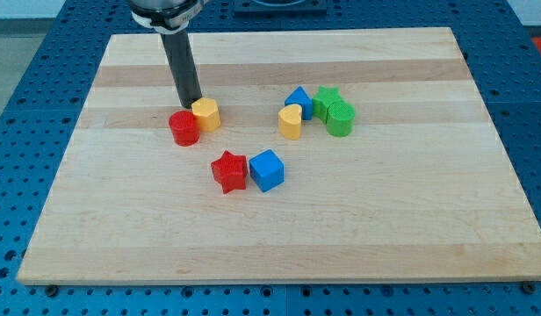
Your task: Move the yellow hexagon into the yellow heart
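Note:
The yellow hexagon (206,114) sits on the wooden board, left of centre. My tip (190,105) stands right at its upper left edge, touching or nearly touching it. A red cylinder (183,128) sits against the hexagon's lower left side, just below my tip. The yellow heart (291,122) lies to the view's right of the hexagon, about a hundred pixels away, with bare board between them.
A blue triangular block (299,99), a green star (327,100) and a green cylinder (340,118) cluster around the heart's top and right. A red star (228,170) and a blue cube (266,169) sit below the centre.

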Controlling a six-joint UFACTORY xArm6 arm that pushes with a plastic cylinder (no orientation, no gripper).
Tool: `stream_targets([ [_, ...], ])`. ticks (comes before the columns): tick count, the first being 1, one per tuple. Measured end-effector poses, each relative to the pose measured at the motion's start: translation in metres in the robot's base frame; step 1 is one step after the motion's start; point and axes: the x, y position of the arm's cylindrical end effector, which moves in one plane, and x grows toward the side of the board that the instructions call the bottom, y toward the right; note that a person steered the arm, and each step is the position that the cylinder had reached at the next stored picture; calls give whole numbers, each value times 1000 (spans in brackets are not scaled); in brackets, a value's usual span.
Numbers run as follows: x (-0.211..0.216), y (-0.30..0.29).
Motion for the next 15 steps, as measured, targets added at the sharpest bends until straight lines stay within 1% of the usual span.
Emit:
stream_targets([
  [1,12,5],
  [3,31,35],
  [5,61,37],
  [7,72,38],
  [9,96,43],
  [11,97,97],
  [13,97,102],
  [15,97,120],
])
